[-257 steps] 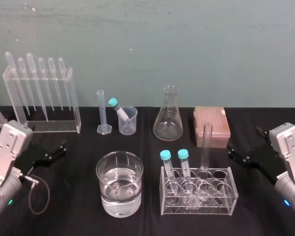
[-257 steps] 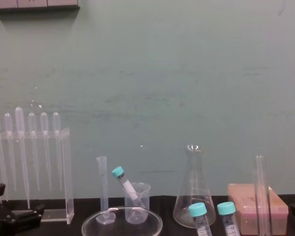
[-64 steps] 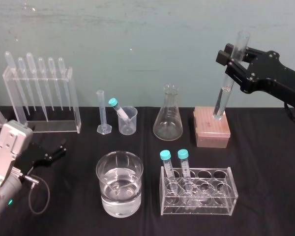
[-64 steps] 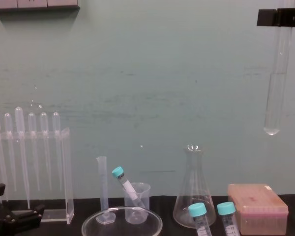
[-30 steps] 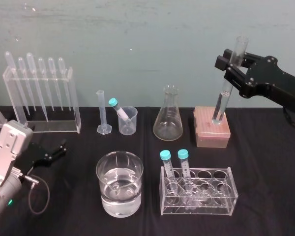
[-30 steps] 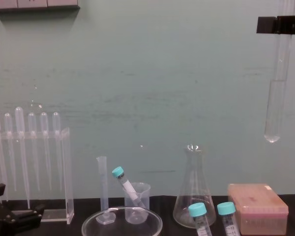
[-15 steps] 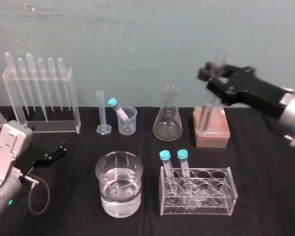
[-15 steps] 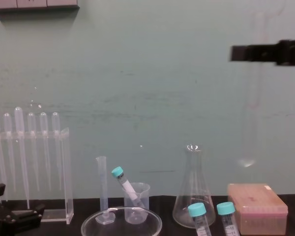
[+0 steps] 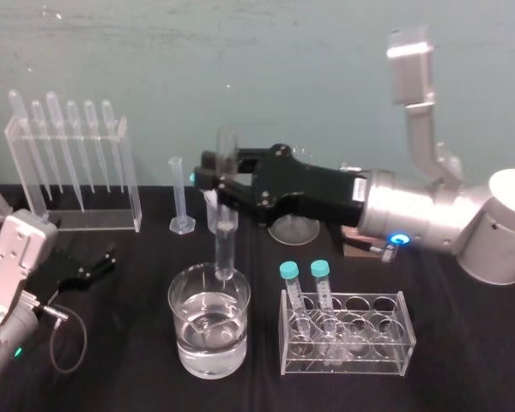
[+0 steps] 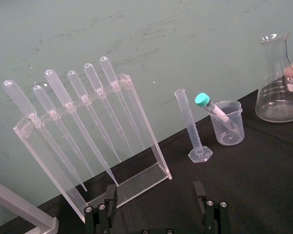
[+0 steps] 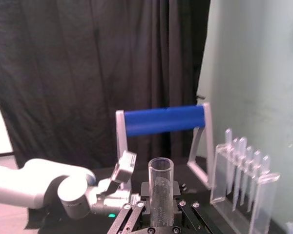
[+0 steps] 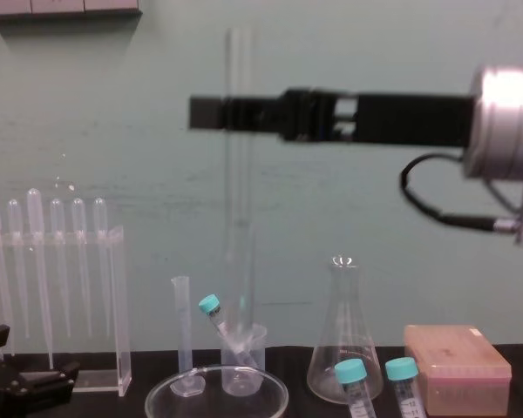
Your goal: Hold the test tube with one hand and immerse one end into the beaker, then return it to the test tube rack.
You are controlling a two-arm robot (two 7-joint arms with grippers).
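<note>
We log the right gripper (image 9: 219, 176) clamped on the test tube (image 9: 224, 249). The tube is upright, its lower end at the back rim of the large water beaker. We cannot tell if the tip is wet. The tube is out of the rack (image 9: 408, 335); we judge the dip and the return still to do. The left gripper (image 9: 99, 264) is parked at the table's left, jaws apart, empty.

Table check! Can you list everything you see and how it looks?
Surface: black table, no spills seen.
Job's things: test tube upright, lower end over the large water beaker's far rim; small plastic beaker behind holds a teal-capped tube; rack has two capped tubes.
Clutter: conical flask, graduated cylinder, pipette stand, brown box.
Grippers: right gripper shut on the test tube; left gripper open, parked on the table's left.
Cables: black loop by the left arm.
Surroundings: green wall.
</note>
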